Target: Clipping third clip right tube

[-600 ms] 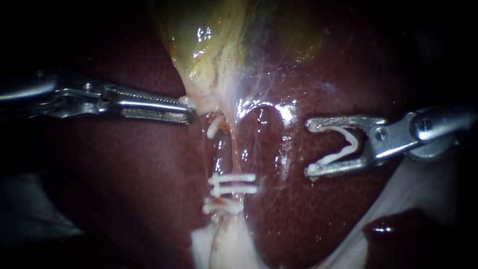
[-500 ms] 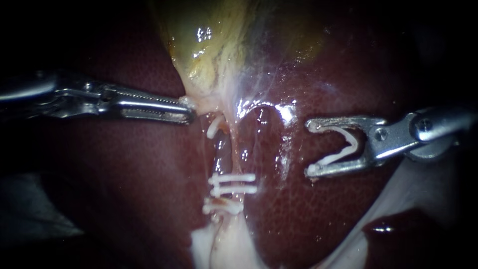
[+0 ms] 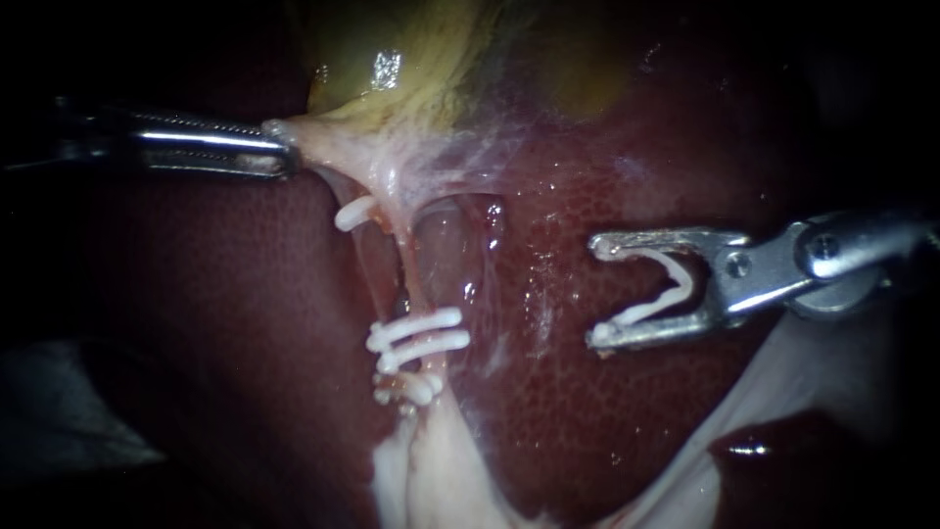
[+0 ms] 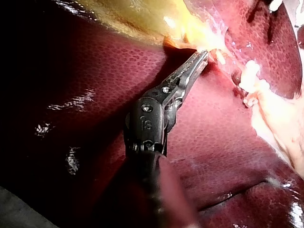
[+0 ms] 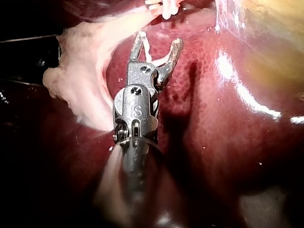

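Left instrument: the left instrument (image 3: 277, 147) comes in level over the dark liver (image 3: 636, 411), its tip at the lower end of the gallbladder (image 3: 411, 69).
Left pincer: closed tight on a fold of pale tissue (image 3: 343, 147) at the gallbladder's neck; the fold is drawn out into a taut point towards the shaft.
Right instrument: the right instrument (image 3: 599, 292) hangs over bare liver, well apart from the tube.
Right pincer: spread wide, with the loaded clip (image 3: 685, 279) seated inside it, open, one white leg lying against each jaw.
Tube: a thin tube (image 3: 404, 279) runs down from the stretched tissue to a pale mass below; a glassy band lies just beside it, and which of the two is the right tube I cannot tell.
Clips on tube: a single clip (image 3: 354, 213) sits high up, the paired clips (image 3: 421, 321) lie across lower down, and the lowest clip (image 3: 411, 385) is just beneath them.
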Motion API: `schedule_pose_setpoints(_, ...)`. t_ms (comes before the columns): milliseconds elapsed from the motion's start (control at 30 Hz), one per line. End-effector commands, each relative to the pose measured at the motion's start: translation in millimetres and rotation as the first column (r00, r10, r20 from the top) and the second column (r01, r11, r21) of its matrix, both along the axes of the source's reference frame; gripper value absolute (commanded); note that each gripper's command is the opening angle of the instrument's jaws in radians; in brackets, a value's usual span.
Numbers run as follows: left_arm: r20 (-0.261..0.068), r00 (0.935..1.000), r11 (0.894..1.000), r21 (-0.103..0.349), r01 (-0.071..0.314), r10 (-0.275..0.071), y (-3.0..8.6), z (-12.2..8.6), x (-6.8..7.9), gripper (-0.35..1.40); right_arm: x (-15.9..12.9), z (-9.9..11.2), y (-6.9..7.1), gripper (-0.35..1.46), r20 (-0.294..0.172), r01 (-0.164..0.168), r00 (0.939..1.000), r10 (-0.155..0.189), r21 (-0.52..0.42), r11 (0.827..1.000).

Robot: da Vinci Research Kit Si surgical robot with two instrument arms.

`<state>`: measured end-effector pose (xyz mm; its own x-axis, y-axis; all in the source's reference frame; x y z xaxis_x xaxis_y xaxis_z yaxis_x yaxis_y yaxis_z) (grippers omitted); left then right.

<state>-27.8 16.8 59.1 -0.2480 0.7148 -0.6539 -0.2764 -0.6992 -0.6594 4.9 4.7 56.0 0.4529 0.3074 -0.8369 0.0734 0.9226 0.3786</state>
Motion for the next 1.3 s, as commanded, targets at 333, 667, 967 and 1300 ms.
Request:
schedule_pose_setpoints(333, -0.005, 1.0000, 1.000, -0.004, 0.007, -0.007, -0.6, -0.2, -0.6, -0.35, 6.3, 4.9, -0.5, 0.50, -0.020, -0.089, 0.9953, 0.094, 0.178, 0.980)
schedule_pose_setpoints(667, 0.001, 1.0000, 1.000, -0.002, 0.000, 0.000, -1.3, -0.4, -1.5, -0.35, 11.2, 10.3, -0.6, 0.50, -0.007, -0.136, 0.9897, 0.143, 0.269, 0.953)
schedule_pose_setpoints(967, 0.001, 1.0000, 1.000, -0.002, 0.001, -0.001, -1.3, -0.5, -1.5, -0.35, 13.0, 11.8, -0.3, 0.50, -0.078, -0.149, 0.9784, 0.192, 0.381, 0.913)
schedule_pose_setpoints(1300, 0.001, 1.0000, 1.000, -0.002, 0.001, -0.001, -1.3, -0.5, -1.6, -0.35, 15.0, 10.3, 0.2, 0.49, -0.220, -0.091, 0.9449, 0.243, 0.537, 0.839)
